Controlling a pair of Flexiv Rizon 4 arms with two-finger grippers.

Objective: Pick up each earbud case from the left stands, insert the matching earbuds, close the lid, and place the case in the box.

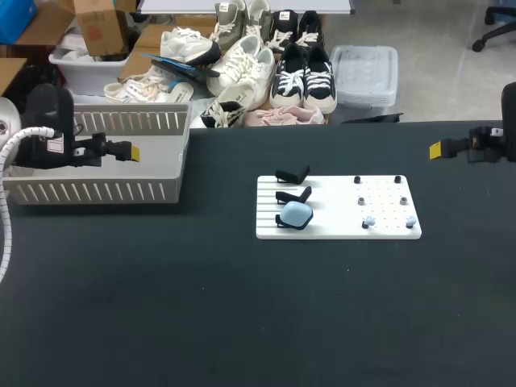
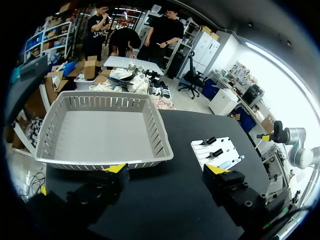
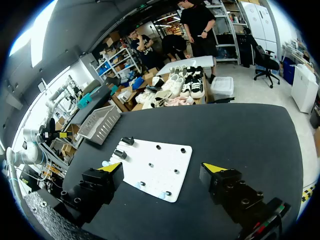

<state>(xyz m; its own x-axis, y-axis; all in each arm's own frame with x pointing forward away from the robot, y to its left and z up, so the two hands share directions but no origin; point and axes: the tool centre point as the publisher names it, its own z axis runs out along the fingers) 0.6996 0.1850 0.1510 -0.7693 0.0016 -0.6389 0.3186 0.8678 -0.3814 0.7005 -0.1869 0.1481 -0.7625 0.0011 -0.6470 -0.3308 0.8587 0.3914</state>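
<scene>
- Blue earbud case (image 1: 296, 213) propped on nearest stand of white board (image 1: 339, 230), mid-tabletop, likely for easy grasp.
- Matching earbuds (image 1: 369, 222) on pegs rightward.
- Two farther stands (image 1: 293, 185) empty.
- Left gripper (image 2: 166, 169) by box (image 1: 97, 192), far-left edge: fingers spread wide, empty.
- Right gripper (image 3: 162, 167) at far-right edge: same.

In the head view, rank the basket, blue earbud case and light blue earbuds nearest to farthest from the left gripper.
1. The basket, right by the left gripper, at the table's left.
2. The blue earbud case, front left of the white board.
3. The light blue earbuds, front right of that board.
</scene>
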